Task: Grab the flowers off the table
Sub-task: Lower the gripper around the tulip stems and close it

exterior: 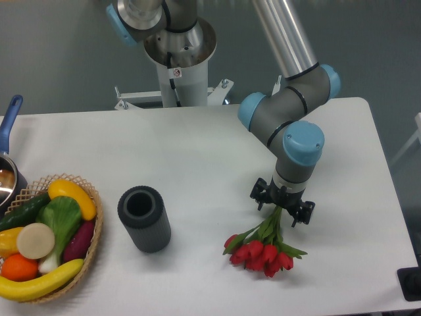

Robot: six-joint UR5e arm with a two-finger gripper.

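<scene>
Nearest the camera, the flowers (pixel 263 245) lie flat on the white tabletop (pixel 197 151), toward its front right: the red tulip heads are clustered at the near end, and the green stems and leaves run away from the camera, leaning slightly right, so the bunch's long axis points near-to-far. Directly above the far, stem end sits the gripper (pixel 281 208), pointing down, with its two dark fingers (pixel 259 195) spread to left and right of the stems. That places the finger line across the long axis, which is the relation a grasp here depends on: closing should pinch the stems from both sides rather than along their length. The fingers look apart, with the stems passing up between them, though I cannot tell whether the pads touch the stems yet. The heads appear to rest on the tabletop, so I judge the bunch not yet lifted. To the left, well apart from the flowers, stands a dark grey cylinder (pixel 145 219) with an open top, and further left a wicker basket (pixel 92 245) of vegetables at the front edge.
</scene>
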